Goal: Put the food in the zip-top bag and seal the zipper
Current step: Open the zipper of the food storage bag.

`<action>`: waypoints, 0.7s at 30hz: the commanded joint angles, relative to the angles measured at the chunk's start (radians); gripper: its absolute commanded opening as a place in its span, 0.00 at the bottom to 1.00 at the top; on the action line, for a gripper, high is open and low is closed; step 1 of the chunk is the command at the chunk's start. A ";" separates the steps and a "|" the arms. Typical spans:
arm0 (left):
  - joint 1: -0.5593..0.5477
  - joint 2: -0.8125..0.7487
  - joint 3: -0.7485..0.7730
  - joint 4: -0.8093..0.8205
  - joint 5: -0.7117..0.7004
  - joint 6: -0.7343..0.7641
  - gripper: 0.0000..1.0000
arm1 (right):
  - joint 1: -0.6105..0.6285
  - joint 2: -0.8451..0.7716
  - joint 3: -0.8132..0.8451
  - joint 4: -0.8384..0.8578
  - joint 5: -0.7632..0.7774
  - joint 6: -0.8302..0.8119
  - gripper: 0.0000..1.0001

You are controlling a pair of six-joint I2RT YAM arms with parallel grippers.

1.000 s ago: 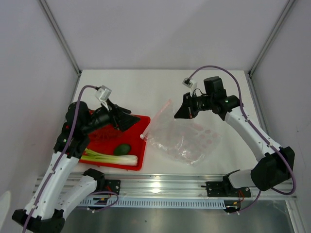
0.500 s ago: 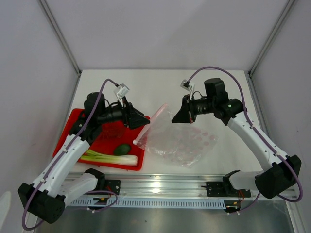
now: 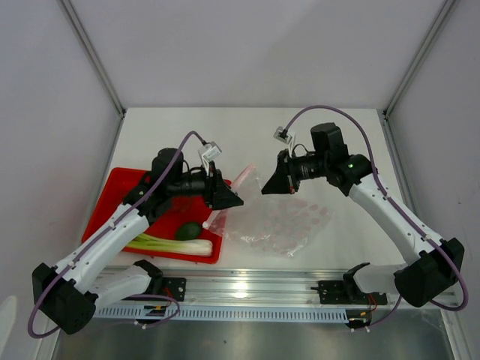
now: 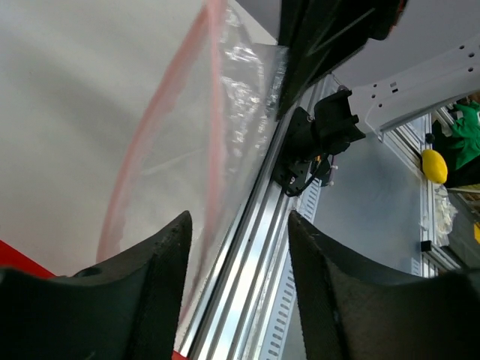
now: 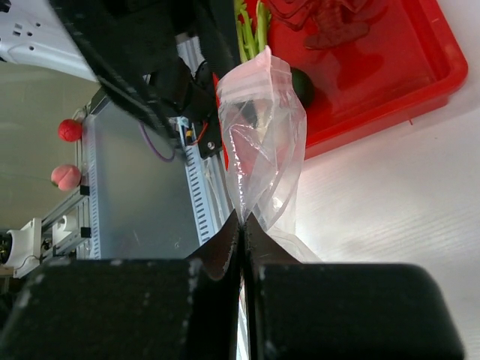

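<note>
The right pincer (image 5: 244,225) is pressed together on the film of the clear crinkly zip-top bag (image 3: 281,223). It is pinching the bag near its mouth and holding that edge lifted off the white desk (image 3: 225,135), while the rest of the bag is hanging down, right of centre. The thin pink-red zipper strip (image 4: 216,112) is running along the raised mouth edge. In the left wrist view it is passing down between the fingers of the left pincer (image 4: 238,225), which are spread apart with the bag's edge in the gap. I cannot tell whether either finger is touching the film. From above, the two pincers are facing each other, close together, over the bag's left end.

The bag's left edge is hanging over the right rim of the red plastic tray (image 3: 105,206). The left arm is reaching across this tray and covering much of it from above. The red toy lobster (image 5: 337,19) is lying in the tray, showing only in the right wrist view. The small dark-green oval fruit (image 3: 190,230) is sitting just beside the white-and-green leek stalk (image 3: 171,244), which is stretching along the tray's near rim. White desk surface is showing behind both pincers as far as the back wall. The aluminium rail (image 3: 247,283) is bounding the near edge, close to the bag.
</note>
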 commanded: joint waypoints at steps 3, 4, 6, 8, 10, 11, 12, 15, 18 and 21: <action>-0.003 0.039 0.024 0.036 -0.001 -0.032 0.38 | 0.014 -0.026 0.005 0.022 -0.017 -0.001 0.00; -0.005 0.039 0.025 0.059 0.008 -0.067 0.30 | 0.015 -0.026 0.009 0.007 0.012 -0.005 0.00; -0.005 0.039 0.028 0.087 0.029 -0.118 0.09 | 0.015 -0.019 0.023 -0.019 0.064 -0.008 0.19; -0.006 0.039 0.029 0.110 0.017 -0.211 0.01 | 0.020 -0.019 0.029 -0.024 0.105 0.005 0.44; -0.015 0.022 0.028 0.105 -0.062 -0.297 0.00 | 0.032 -0.029 0.042 -0.030 0.267 0.042 0.62; -0.026 0.013 0.031 0.091 -0.108 -0.319 0.01 | 0.062 -0.032 0.052 -0.038 0.356 0.051 0.67; -0.059 0.004 0.037 0.061 -0.242 -0.343 0.01 | 0.078 -0.033 0.078 -0.073 0.444 0.062 0.69; -0.116 -0.038 0.058 -0.025 -0.518 -0.408 0.01 | 0.129 -0.038 0.108 -0.140 0.766 0.139 0.75; -0.193 -0.044 0.075 -0.082 -0.715 -0.509 0.01 | 0.178 -0.068 0.121 -0.211 1.078 0.214 0.79; -0.245 -0.021 0.096 -0.151 -0.835 -0.621 0.01 | 0.227 -0.111 0.125 -0.272 1.231 0.266 0.80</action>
